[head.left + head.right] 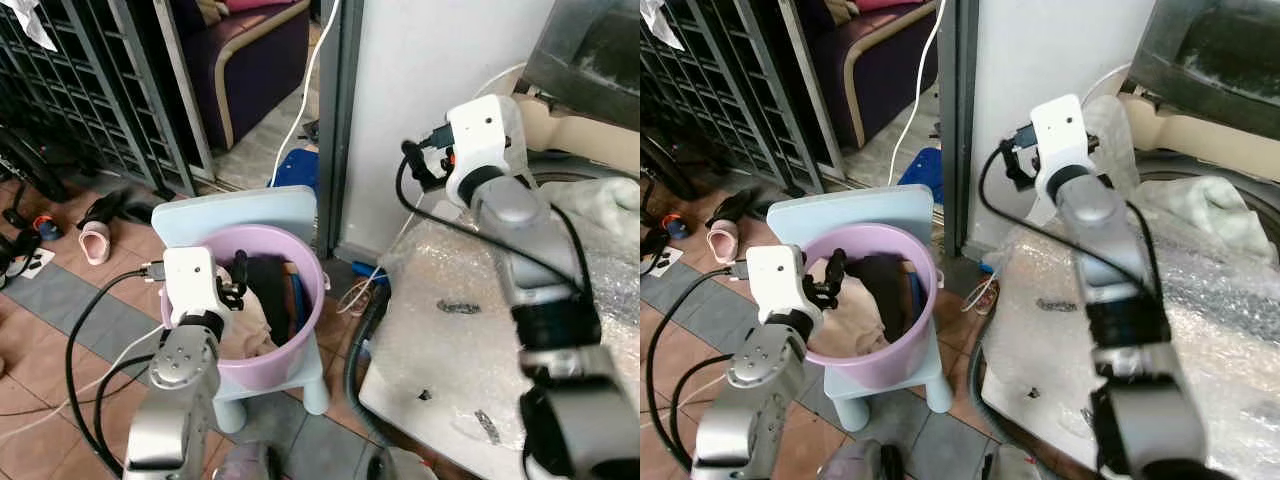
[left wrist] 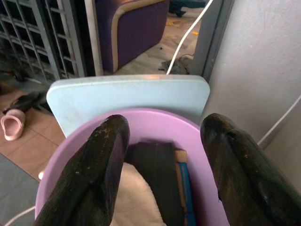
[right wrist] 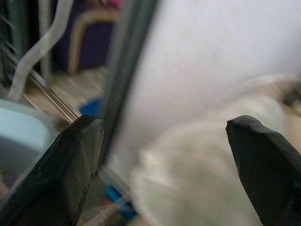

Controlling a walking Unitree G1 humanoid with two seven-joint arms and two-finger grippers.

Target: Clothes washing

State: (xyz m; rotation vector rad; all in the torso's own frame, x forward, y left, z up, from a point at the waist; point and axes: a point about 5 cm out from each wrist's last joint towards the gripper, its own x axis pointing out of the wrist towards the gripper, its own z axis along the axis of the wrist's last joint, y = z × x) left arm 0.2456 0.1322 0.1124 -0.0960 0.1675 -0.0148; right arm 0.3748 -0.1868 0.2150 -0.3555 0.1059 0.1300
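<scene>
Left end effector (image 2: pixel 162 179) open over purple bucket (image 1: pixel 312 268) of clothes (image 2: pixel 157 165), right end effector (image 3: pixel 164 165) open, raised beside white wall (image 1: pixel 440 60)

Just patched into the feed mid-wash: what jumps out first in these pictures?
The pink tub of clothes catches the eye first, sitting on a pale blue stool on the tiled floor, with the left tool open just above the tub's near rim. To the right, the right tool is raised and open near the white wall, over a surface wrapped in bubble wrap.
</scene>
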